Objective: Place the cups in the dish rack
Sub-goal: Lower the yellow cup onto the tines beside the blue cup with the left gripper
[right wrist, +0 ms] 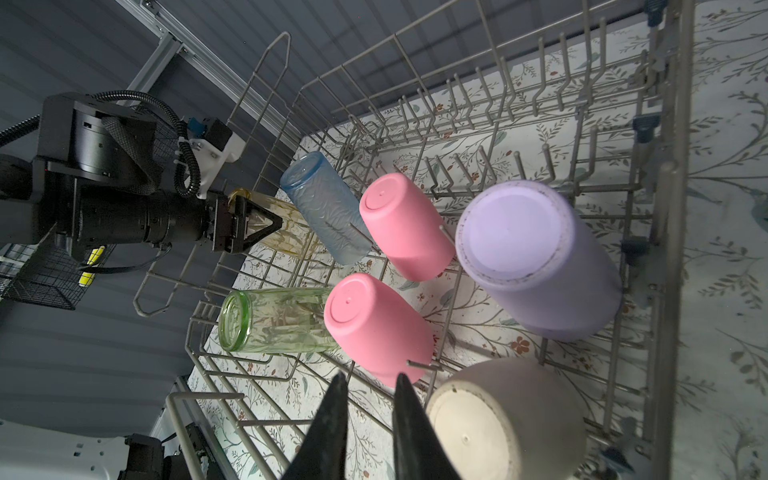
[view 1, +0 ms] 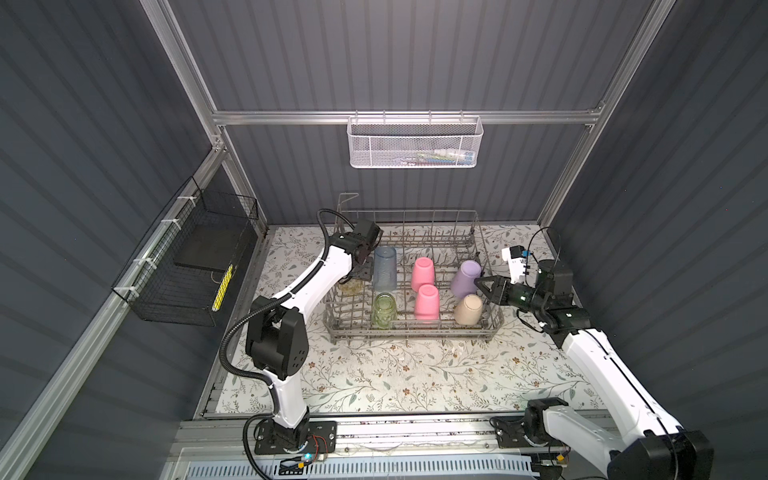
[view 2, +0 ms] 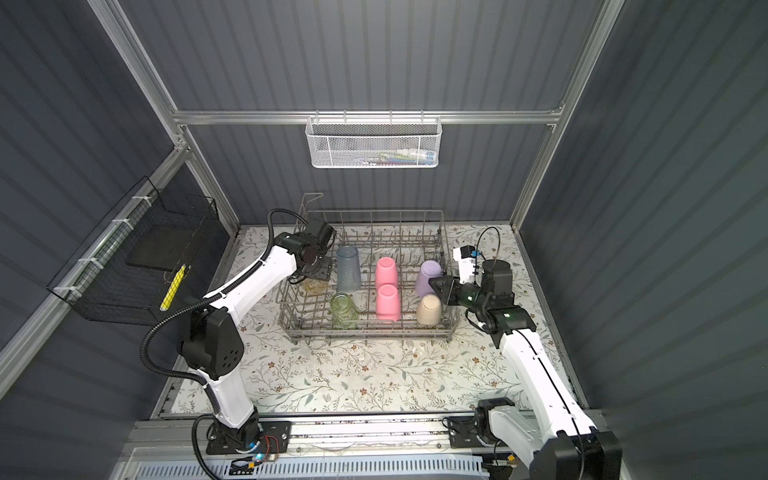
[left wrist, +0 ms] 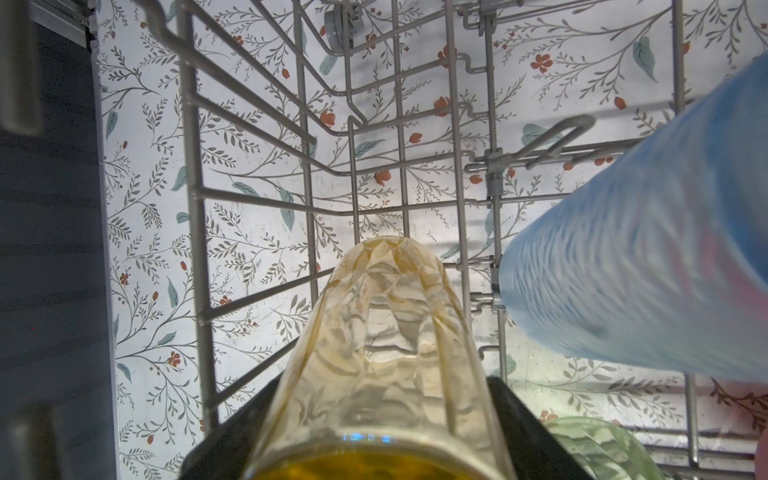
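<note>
left claw (right wrist: 253,222) around yellow cup (left wrist: 386,353), rack (view 1: 494,324)

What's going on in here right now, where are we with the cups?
The left tool has the yellow cup between its fingers at the left end of the dish rack, lowered in among the wires. Six cups already sit inside: blue-grey, green, two pink, lavender and beige. The right tool hovers empty, nearly closed, at the rack's right edge. No cups are left on the table.
</note>
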`<state>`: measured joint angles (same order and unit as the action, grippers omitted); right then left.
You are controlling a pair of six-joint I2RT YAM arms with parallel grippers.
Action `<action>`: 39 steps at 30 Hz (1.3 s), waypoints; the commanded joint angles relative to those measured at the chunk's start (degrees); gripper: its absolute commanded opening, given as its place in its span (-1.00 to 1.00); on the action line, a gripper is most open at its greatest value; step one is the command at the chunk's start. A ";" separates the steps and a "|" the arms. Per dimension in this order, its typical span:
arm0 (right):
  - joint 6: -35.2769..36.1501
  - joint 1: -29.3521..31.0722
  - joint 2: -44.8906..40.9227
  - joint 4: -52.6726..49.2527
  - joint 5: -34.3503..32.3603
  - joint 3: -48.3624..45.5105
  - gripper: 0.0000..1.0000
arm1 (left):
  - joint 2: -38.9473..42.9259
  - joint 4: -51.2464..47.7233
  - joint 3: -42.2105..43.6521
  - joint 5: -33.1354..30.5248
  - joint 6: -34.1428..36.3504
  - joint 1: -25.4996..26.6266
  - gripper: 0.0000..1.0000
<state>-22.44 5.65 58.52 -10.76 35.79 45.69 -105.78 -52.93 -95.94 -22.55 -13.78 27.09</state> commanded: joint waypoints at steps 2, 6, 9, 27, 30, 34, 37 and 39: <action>0.73 -0.19 0.29 0.63 0.51 1.24 -0.54 | -0.58 -3.58 -1.00 -3.91 -0.55 -0.72 0.51; 0.73 -0.20 0.38 0.61 0.54 1.15 -0.54 | -0.76 -3.94 -1.49 -4.95 -0.54 -0.72 0.53; 0.80 -0.20 0.43 0.66 0.46 1.15 -0.54 | -0.82 -4.04 -1.61 -5.49 -0.64 -0.75 0.54; 0.81 -0.19 0.98 0.66 0.66 1.15 -0.55 | -1.46 -3.40 -2.84 -6.60 -1.64 -0.72 0.60; 0.81 -0.20 0.98 0.60 0.64 1.09 -0.55 | -1.71 -3.47 -3.07 -6.99 -1.86 -0.72 0.60; 0.82 -0.20 0.98 0.66 0.77 1.13 -0.55 | -1.67 -3.50 -3.63 -7.29 -2.09 -0.72 0.61; 0.82 -0.19 1.09 0.65 0.86 1.15 -0.55 | -1.70 -3.93 -4.25 -7.48 -2.43 -0.72 0.62; 0.77 -0.16 1.16 0.59 0.91 1.15 -0.54 | -1.79 -4.20 -4.67 -7.71 -2.68 -0.72 0.63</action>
<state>-22.44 5.65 59.42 -10.74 35.92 45.71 -107.11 -55.13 -98.43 -26.98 -15.33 27.07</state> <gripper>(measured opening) 0.227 0.813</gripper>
